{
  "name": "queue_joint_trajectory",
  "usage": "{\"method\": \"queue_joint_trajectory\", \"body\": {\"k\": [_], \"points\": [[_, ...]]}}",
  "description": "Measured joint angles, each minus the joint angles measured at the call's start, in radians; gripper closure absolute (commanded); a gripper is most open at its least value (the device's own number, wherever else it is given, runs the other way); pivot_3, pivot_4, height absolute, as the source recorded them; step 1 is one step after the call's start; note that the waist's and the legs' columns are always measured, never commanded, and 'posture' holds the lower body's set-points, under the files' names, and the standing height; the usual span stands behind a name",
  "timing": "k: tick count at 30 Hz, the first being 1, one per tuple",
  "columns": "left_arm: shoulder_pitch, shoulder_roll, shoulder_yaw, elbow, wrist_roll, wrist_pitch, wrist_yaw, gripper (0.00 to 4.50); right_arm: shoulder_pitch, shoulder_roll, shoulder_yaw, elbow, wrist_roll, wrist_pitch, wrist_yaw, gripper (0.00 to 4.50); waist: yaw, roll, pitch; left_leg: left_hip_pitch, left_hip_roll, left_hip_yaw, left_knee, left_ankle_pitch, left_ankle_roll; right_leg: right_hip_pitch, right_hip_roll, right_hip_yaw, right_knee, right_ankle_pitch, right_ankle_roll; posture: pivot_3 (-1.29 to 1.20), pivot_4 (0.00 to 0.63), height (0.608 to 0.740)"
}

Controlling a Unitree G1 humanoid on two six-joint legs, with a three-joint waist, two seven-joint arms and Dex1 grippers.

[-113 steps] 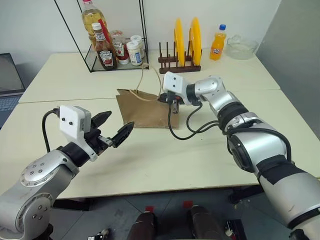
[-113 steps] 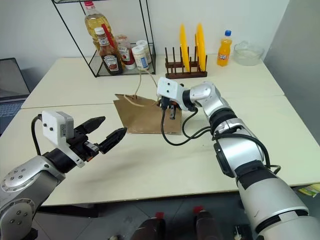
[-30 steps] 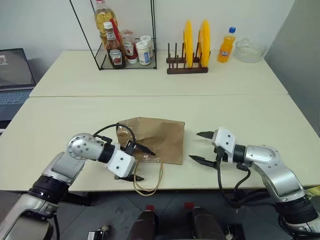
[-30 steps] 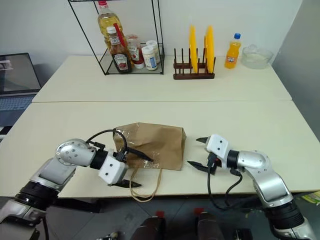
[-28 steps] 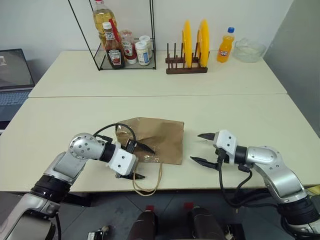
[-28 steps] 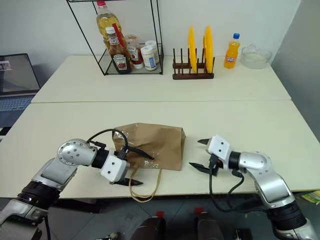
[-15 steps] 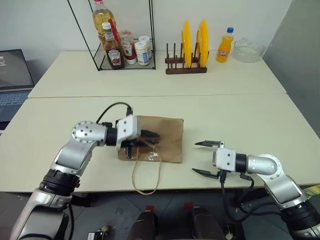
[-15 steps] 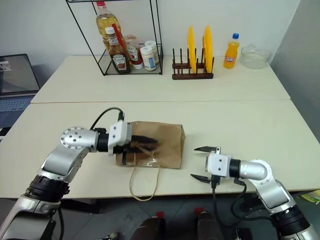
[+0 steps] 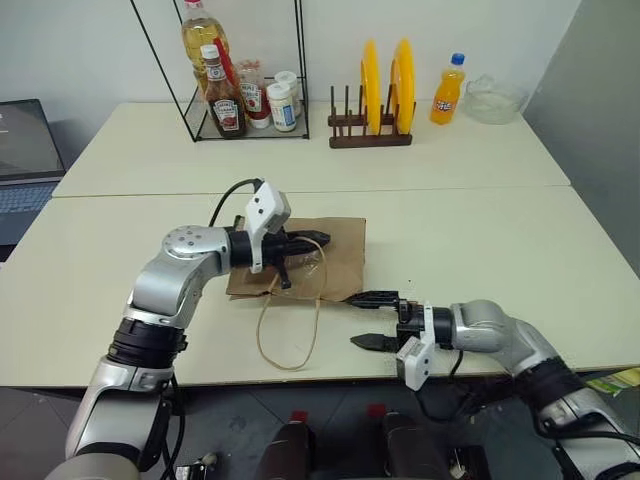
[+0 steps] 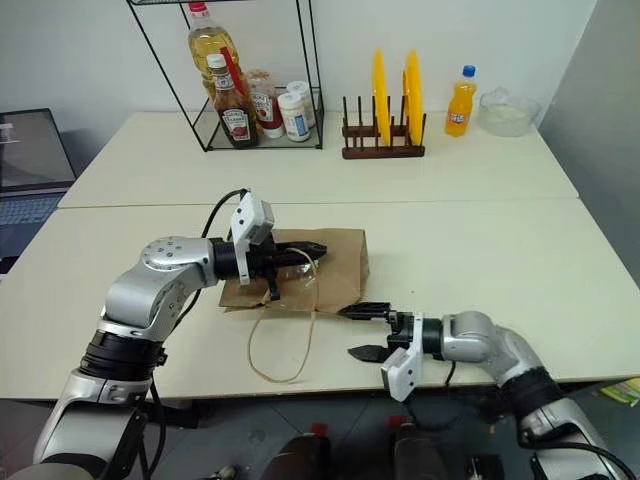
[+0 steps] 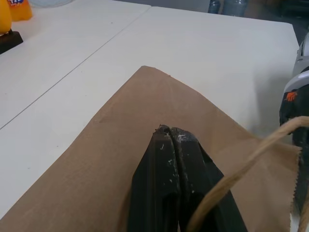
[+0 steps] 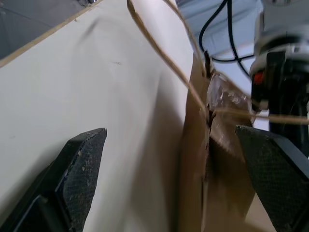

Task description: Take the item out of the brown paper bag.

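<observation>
- Nearest the camera, the right gripper [image 9: 368, 320] is hanging just past the bag's mouth with its jaws spread wide and nothing between them, pointing left along the opening.
- Right in front of those open fingers, the brown paper bag [image 9: 340, 250] is lying flat on the table [image 9: 480, 230], and one twine handle [image 9: 285, 335] is trailing off toward the near edge.
- In the right wrist view a bit of clear plastic [image 12: 227, 96] is showing at the mouth — that's tape on the outside of the bag; the item, I'm guessing a cola bottle, isn't showing. Can't make out a cap or label, so I'm not sure which end is facing out.
- A bit further along, the left gripper [image 9: 312, 241] is held up over the bag with its fingers [image 11: 175, 159] pressed shut. Whether they're actually pinching paper or a handle, I can't tell.
- Handling guess: the bag is thin and floppy and will probably slide or crumple if it's pushed, so it's needing something pinning it down or lifting its top lip.
- The bottle is probably stiff but smooth and round — likely to roll or slip. I'd be grabbing it across the body near the neck, squarely between the pads, then pulling straight out along the table.
- Way beyond both grippers, the plate rack [image 9: 366, 130] and wire shelf [image 9: 240, 120] are well apart from all this.
</observation>
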Motion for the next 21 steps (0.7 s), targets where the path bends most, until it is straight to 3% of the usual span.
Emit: {"method": "queue_joint_trajectory", "body": {"k": [4, 10, 14, 21], "points": [[0.0, -0.01, 0.001, 0.0, -0.001, 0.014, 0.001, 4.48, -0.07, 0.099, 0.031, -0.003, -0.094, -0.014, -0.118, 0.0, -0.002, 0.0, 0.0, 0.0, 0.0, -0.001, 0.0, 0.0, -0.001, 0.0, 0.0, 0.0, 0.0, 0.0, 0.0, 0.0, 0.15, 0.74], [0.004, -0.015, 0.009, -0.003, -0.001, 0.03, 0.004, 4.48, -0.098, 0.15, 0.087, 0.014, -0.189, 0.035, -0.202, 0.0, 0.001, -0.001, -0.001, 0.0, 0.0, -0.001, 0.0, 0.0, -0.001, 0.0, 0.0, 0.0, 0.0, 0.0, 0.0, 0.0, 0.15, 0.74], [0.012, -0.022, 0.013, -0.024, -0.002, 0.046, 0.018, 4.5, -0.127, 0.161, 0.129, 0.064, -0.2, 0.052, -0.226, 0.89, 0.0, -0.001, -0.001, 0.0, 0.0, -0.001, 0.0, 0.0, -0.001, 0.0, 0.0, 0.0, 0.0, 0.0, 0.0, 0.0, 0.15, 0.74], [0.011, -0.02, 0.04, -0.026, -0.002, 0.054, 0.032, 4.5, -0.139, 0.112, 0.164, 0.104, -0.18, 0.044, -0.233, 3.45, -0.001, -0.001, -0.001, 0.0, 0.0, -0.001, 0.0, 0.0, -0.001, 0.0, 0.0, 0.0, 0.0, 0.0, 0.0, 0.0, 0.15, 0.74]]}}
